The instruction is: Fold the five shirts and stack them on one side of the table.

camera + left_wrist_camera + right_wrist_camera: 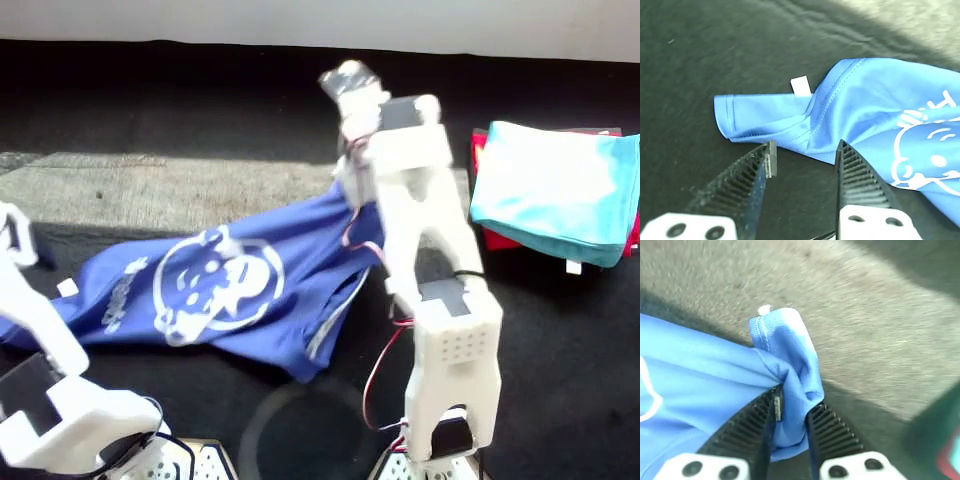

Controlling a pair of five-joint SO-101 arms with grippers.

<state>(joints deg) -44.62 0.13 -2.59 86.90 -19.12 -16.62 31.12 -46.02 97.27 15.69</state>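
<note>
Right wrist view shows right end effector (794, 407) pinching the blue shirt (700, 365).

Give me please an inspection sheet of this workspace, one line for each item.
Surface: dark table, a sunlit patch across it.
Job's things: blue shirt spread unfolded; folded stack at one side, turquoise shirt on red shirt.
Clutter: nothing seen.
Grippers: right gripper shut on blue shirt's corner; left gripper open near its other end.
Cables: red and white wires along the right arm.
Surroundings: pale wall behind.
</note>
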